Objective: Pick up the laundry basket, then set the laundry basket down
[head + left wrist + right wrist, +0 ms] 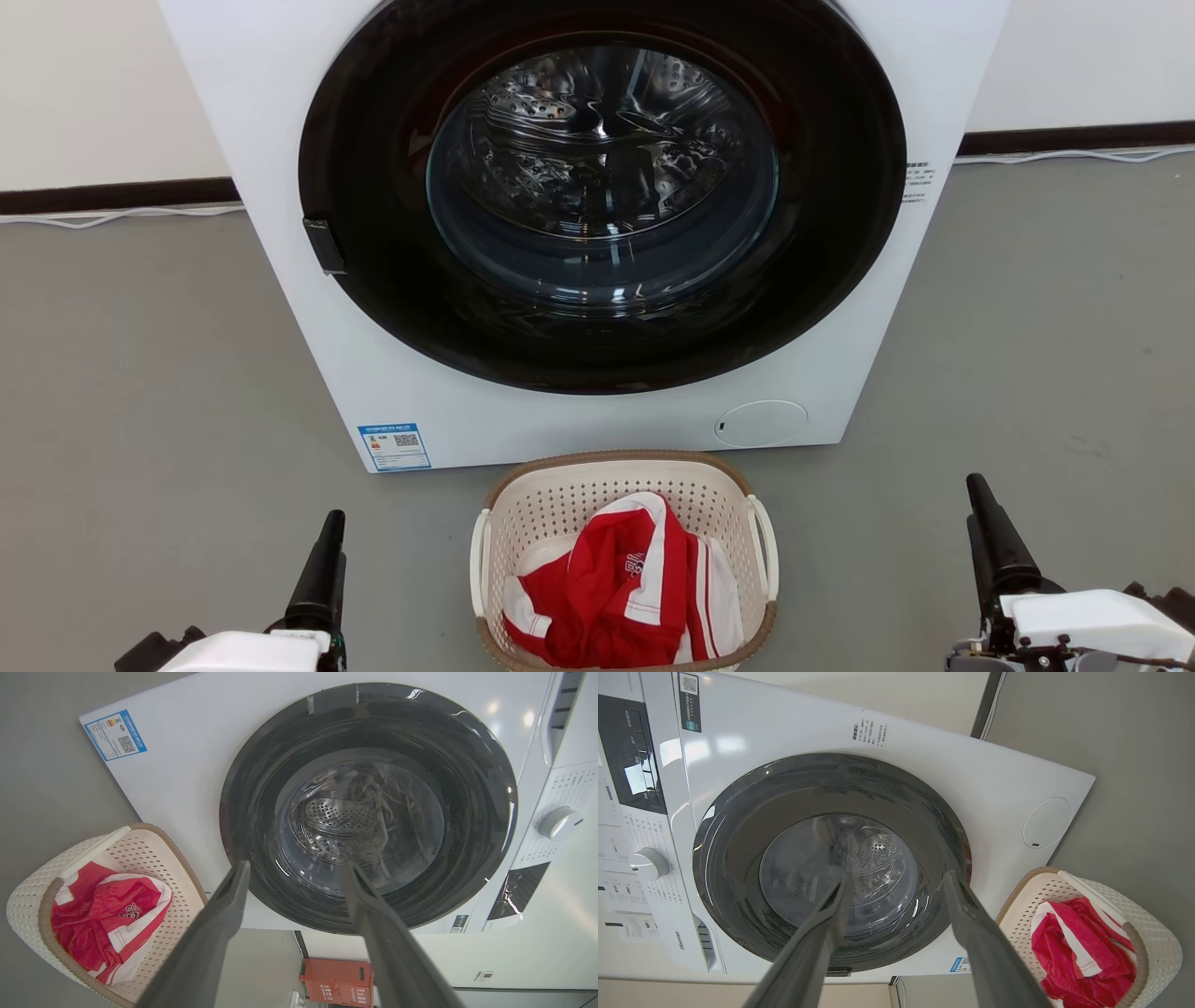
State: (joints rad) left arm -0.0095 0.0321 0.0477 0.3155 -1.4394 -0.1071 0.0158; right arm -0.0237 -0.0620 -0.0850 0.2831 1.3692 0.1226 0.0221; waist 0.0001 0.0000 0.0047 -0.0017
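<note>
Left hand (pixel 293 868) and right hand (pixel 896 879), both spread empty at 9 and 3 o'clock of the laundry basket (pixel 560 499), risk an uneven lift spilling the red shirt (pixel 607 597).

washer (pixel 280 112): 12 o'clock, on floor (pixel 140 373)
laundry basket (pixel 560 495): 6 o'clock, just before washer
garment (pixel 607 579): in laundry basket
left gripper (pixel 332 523): 9 o'clock of basket, apart
right gripper (pixel 976 487): 3 o'clock of basket, apart

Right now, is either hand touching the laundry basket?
Apart. The head view shows bare floor between the laundry basket and both the left hand and the right hand.
</note>
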